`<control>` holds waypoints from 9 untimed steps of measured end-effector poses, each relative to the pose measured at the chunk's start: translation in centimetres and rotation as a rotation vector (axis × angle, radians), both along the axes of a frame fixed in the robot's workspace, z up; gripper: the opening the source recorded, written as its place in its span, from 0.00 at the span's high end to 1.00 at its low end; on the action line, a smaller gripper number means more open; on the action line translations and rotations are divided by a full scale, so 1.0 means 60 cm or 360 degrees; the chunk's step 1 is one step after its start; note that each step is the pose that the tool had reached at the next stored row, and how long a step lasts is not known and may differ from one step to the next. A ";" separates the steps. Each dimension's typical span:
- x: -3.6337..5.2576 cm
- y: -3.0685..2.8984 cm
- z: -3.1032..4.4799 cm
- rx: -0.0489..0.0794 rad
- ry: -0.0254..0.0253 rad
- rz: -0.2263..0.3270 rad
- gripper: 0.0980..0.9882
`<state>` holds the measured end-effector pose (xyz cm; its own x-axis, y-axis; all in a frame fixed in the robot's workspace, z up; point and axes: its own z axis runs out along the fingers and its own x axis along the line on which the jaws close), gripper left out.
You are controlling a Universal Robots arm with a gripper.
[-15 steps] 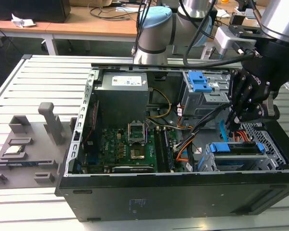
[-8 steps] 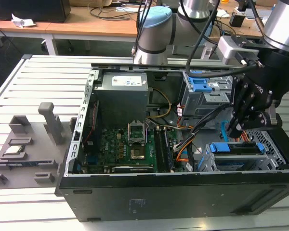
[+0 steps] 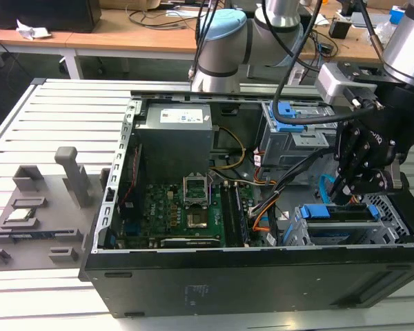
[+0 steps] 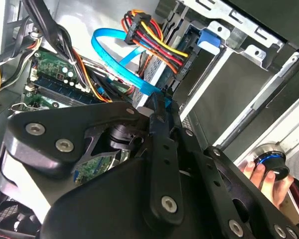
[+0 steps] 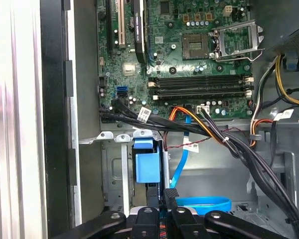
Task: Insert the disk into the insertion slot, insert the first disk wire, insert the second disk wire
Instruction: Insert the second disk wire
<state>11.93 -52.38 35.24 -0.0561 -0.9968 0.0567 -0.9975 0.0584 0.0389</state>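
Observation:
The disk (image 3: pixel 326 213), in its blue carrier (image 5: pixel 146 167), sits in the insertion slot (image 3: pixel 390 219), the low grey cage at the exterior view's right end of the open computer case. My gripper (image 3: pixel 343 195) hangs just over that cage. In both wrist views its black fingers (image 4: pixel 158 112) stand close together on the plug end of the second disk wire (image 4: pixel 112 47), the flat light-blue cable, which loops away from the tips (image 5: pixel 204 204). The first disk wire (image 4: pixel 157 46), an orange, red and black bundle, runs beside it toward the disk; where it ends is hidden.
The taller grey bay with a blue latch (image 3: pixel 285 110) stands behind the cage. The motherboard (image 3: pixel 186 210) and power supply (image 3: pixel 174 138) lie further toward the exterior view's left. Black cable bundles (image 5: pixel 229 144) cross near the cage. A person's hand (image 4: pixel 261 174) holds a round knob.

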 end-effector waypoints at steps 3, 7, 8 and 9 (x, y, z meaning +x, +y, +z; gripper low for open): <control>0.005 -0.0004 -0.005 -0.0003 0.00000 0.0000 0.93; 0.011 -0.0006 -0.009 -0.0007 0.00000 0.0001 0.93; 0.012 -0.0005 -0.010 -0.0007 0.00001 0.0001 0.93; 0.012 -0.0007 -0.013 -0.0008 0.00001 0.0001 0.93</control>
<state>12.66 -52.42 34.49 -0.0558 -0.9965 0.0615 -0.9976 0.0583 0.0386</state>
